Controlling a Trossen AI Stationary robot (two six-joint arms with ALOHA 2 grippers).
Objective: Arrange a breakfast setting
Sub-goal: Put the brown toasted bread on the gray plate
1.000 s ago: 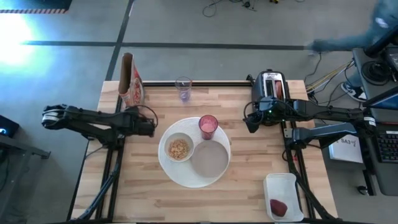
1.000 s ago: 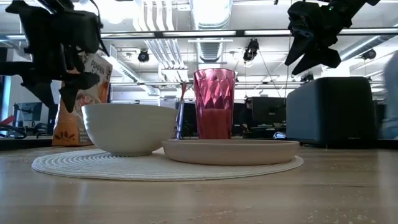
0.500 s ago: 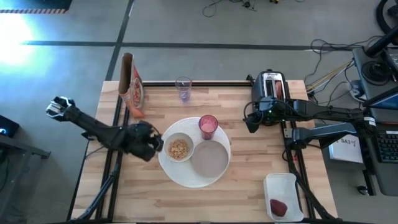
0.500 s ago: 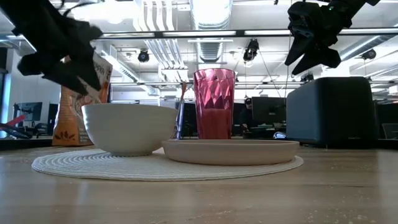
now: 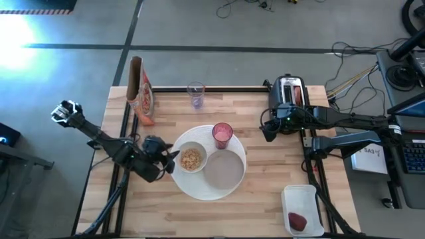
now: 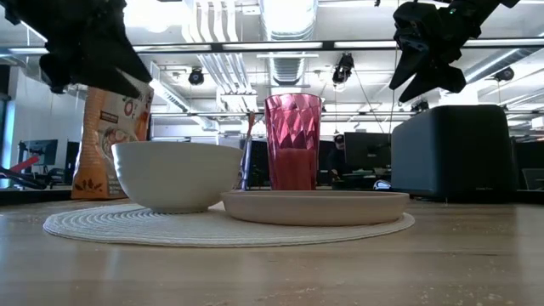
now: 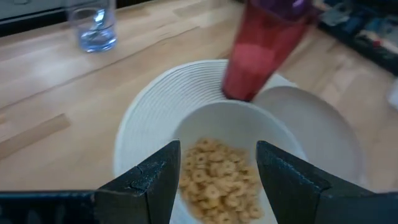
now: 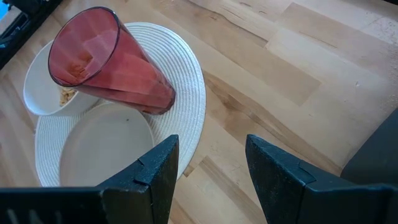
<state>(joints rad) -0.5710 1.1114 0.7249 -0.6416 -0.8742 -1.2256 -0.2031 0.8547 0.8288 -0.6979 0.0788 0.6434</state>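
Note:
A round white woven mat (image 5: 199, 189) lies at the table's middle. On it stand a white bowl (image 5: 191, 159) of cereal rings (image 7: 214, 180), a shallow pale plate (image 5: 224, 170) and a pink tumbler (image 5: 222, 135). My left gripper (image 5: 172, 155) hovers open just left of the bowl, slanting down toward it; in its wrist view (image 7: 217, 186) the bowl shows beyond the gap. My right gripper (image 5: 267, 133) hangs open in the air beside the toaster (image 5: 290, 93), nothing between its fingers (image 8: 211, 180). A dark-red fruit (image 5: 297, 220) lies in a white tray (image 5: 307, 196).
A cereal box (image 5: 141, 89) stands at the far left. A clear glass (image 5: 195, 95) stands at the far edge. The tray sits at the near right corner. Bare wood lies near the front edge.
My left gripper has swung from the left of the mat's far side toward the table's near edge and a little up. It has turned and rolled, so it now points slantwise at the bowl. It has stayed open.

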